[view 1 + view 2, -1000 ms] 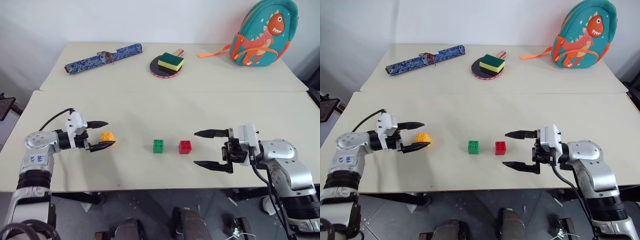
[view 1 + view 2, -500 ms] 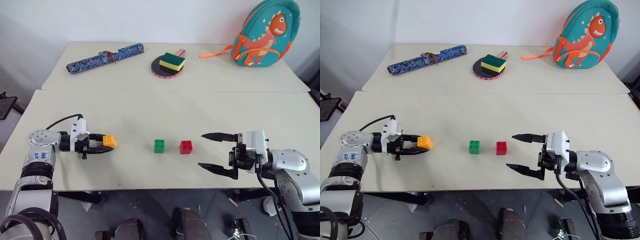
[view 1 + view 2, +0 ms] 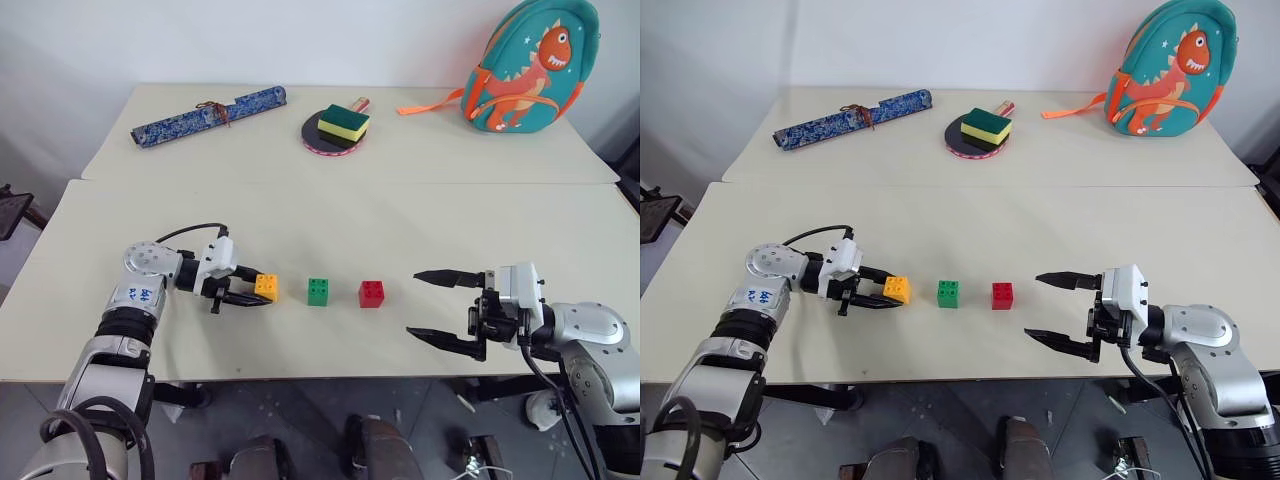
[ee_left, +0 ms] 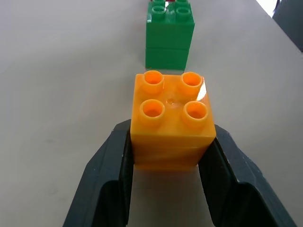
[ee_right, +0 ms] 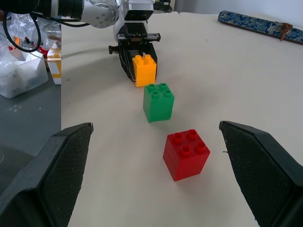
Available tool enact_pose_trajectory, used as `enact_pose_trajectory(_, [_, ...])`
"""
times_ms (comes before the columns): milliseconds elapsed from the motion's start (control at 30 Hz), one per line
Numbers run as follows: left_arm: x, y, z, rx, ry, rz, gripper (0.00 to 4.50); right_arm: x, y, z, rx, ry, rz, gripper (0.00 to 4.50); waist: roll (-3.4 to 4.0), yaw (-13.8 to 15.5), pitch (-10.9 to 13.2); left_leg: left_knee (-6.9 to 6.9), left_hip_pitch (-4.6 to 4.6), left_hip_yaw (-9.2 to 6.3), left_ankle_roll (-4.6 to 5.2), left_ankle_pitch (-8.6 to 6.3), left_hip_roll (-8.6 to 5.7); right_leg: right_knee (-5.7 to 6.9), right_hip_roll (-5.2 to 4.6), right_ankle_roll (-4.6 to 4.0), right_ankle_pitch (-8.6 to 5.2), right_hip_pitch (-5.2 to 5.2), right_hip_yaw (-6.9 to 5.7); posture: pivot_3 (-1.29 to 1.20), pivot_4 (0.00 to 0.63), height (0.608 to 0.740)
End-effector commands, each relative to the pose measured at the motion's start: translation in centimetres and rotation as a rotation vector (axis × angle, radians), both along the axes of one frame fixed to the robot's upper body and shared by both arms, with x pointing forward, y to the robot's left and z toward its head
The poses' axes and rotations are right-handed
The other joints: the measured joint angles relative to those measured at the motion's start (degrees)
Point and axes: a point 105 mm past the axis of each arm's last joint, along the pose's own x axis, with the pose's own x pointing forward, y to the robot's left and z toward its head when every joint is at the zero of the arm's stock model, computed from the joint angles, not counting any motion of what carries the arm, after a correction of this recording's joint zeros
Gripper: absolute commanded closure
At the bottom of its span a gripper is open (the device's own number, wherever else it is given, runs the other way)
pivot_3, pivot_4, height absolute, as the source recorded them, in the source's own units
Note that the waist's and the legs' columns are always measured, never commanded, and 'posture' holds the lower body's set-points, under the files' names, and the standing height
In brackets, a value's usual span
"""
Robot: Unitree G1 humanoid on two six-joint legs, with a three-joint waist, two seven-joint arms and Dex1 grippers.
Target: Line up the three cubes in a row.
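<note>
Left wrist view: L gripper (image 4: 165,156) clamped on orange cube (image 4: 172,120), R gripper (image 3: 437,307) wide.

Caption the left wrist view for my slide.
Left gripper shut on the yellow-orange cube, with the green cube just ahead.
</note>
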Motion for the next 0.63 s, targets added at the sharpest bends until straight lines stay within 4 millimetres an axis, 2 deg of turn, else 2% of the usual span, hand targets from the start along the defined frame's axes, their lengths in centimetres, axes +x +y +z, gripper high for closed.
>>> enact_pose_trajectory(33, [-0.8, -0.3, 0.3, 0.006, 0.045, -0.096, 2.42, 0.0, -0.3, 0.4, -0.011, -0.026, 0.001, 0.00, 0.00, 0.0, 0.0, 0.01, 0.00, -0.01, 0.00, 0.00, 0.00, 0.00, 0.00, 0.00, 0.00, 0.00, 0.00, 0.00, 0.150, 0.740])
enact_pose_trajectory(133, [-0.6, -0.1, 1.0, -0.017, 0.006, -0.070, 1.64, 0.2, -0.3, 0.2, -0.021, -0.023, 0.012, 0.00, 0.00, 0.0, 0.0, 0.03, -0.03, -0.02, 0.01, 0.01, 0.00, 0.00, 0.00, 0.00, 0.00, 0.01, -0.01, 0.00, 0.150, 0.740])
enact_pose_trajectory(233, [-0.7, 1.6, 2.9, -0.076, -0.049, -0.014, 0.75, 0.2, -0.6, 0.7, -0.035, -0.030, 0.030, 0.00, 0.00, 0.0, 0.0, 0.05, -0.08, -0.08, 0.02, 0.01, 0.00, 0.00, -0.01, 0.00, 0.00, -0.01, -0.02, 0.00, 0.150, 0.740])
enact_pose_trajectory(333, [-1.7, 3.5, 4.0, -0.065, -0.091, 0.012, 0.75, 0.0, -0.9, 1.1, -0.067, -0.023, 0.062, 0.00, 0.01, -0.2, 0.0, 0.02, -0.09, -0.43, 0.01, 0.01, 0.04, 0.03, 0.00, 0.00, 0.00, -0.07, -0.04, 0.00, 0.150, 0.740])
enact_pose_trajectory(400, [-3.1, 5.7, 5.8, -0.050, -0.146, 0.051, 0.75, -0.3, -1.3, 2.1, -0.118, -0.007, 0.095, 0.00, 0.15, -0.4, 0.1, 0.00, -0.09, -0.48, 0.00, 0.01, 0.03, 0.03, -0.01, 0.00, 0.00, -0.08, -0.04, 0.00, 0.150, 0.740])
enact_pose_trajectory(467, [-3.8, 7.1, 6.9, -0.015, -0.170, 0.110, 0.75, -0.3, -1.4, 3.0, -0.152, -0.014, 0.109, 0.00, 0.18, -0.3, 0.1, 0.00, -0.13, -0.45, 0.01, 0.01, 0.04, 0.04, -0.02, 0.01, 0.00, -0.16, 0.00, 0.00, 0.150, 0.740])
enact_pose_trajectory(633, [-4.9, 8.0, 8.5, 0.011, -0.187, 0.153, 0.75, 0.0, -1.4, 3.7, -0.228, 0.003, 0.128, 0.00, 0.19, 0.9, 0.1, 0.14, -0.13, -0.51, 0.04, 0.03, 0.01, -0.09, -0.05, -0.01, 0.00, -0.07, -0.01, 0.00, 0.150, 0.740])
